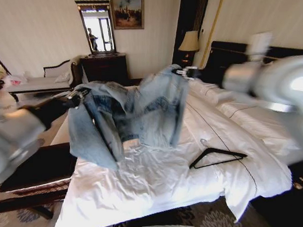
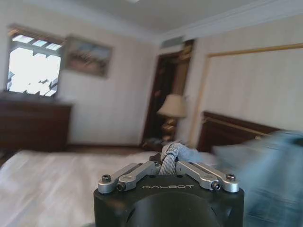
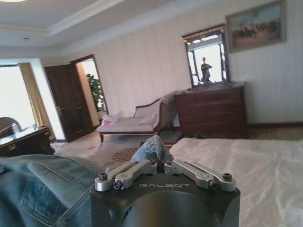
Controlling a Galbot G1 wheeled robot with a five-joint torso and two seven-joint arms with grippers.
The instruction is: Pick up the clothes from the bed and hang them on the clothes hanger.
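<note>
The light blue denim jacket (image 1: 129,114) hangs spread in the air above the white bed (image 1: 159,183), held at both upper corners. My left gripper (image 1: 76,96) is shut on a bunched fold of the jacket (image 2: 169,158) at its left end. My right gripper (image 1: 186,72) is shut on a fold of the jacket (image 3: 150,149) at its right end. The jacket's lower hem just reaches the sheet. The black clothes hanger (image 1: 217,157) lies flat on the bed, to the right of the jacket.
A dark-topped bench (image 1: 36,171) stands against the bed's left side. The black headboard (image 1: 229,52) and a bedside lamp (image 1: 189,41) are at the far right. A dark dresser (image 1: 105,68) with a mirror and a chaise (image 1: 42,80) stand along the back wall.
</note>
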